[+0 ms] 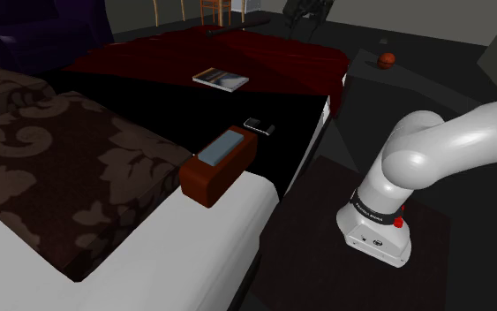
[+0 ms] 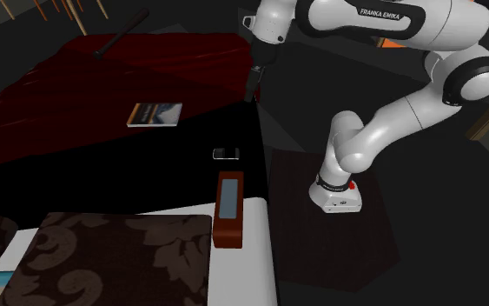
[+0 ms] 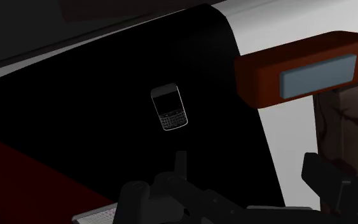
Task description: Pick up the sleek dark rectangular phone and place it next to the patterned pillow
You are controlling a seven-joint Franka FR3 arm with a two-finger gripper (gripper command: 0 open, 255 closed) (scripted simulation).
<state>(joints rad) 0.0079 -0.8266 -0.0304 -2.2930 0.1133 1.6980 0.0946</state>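
Note:
The phone (image 3: 170, 107) is a small dark rectangle with a screen and a keypad, lying flat on the black bed cover near the bed's edge (image 1: 259, 125) (image 2: 226, 155). My gripper (image 2: 251, 87) hangs well above it, over the bed's edge, open with nothing between its fingers (image 3: 133, 197); in the wrist view the gripper (image 3: 225, 181) looks down at the phone from a distance. The patterned pillow (image 1: 70, 172) (image 2: 121, 256) is dark brown with a lighter floral print and lies on the white sheet.
A red-brown box with a grey-blue top (image 1: 220, 159) (image 2: 229, 207) (image 3: 308, 70) lies between phone and pillow. A book (image 1: 221, 79) (image 2: 155, 114) rests farther up the bed on the dark red cover. An orange ball (image 1: 386, 60) sits on the floor.

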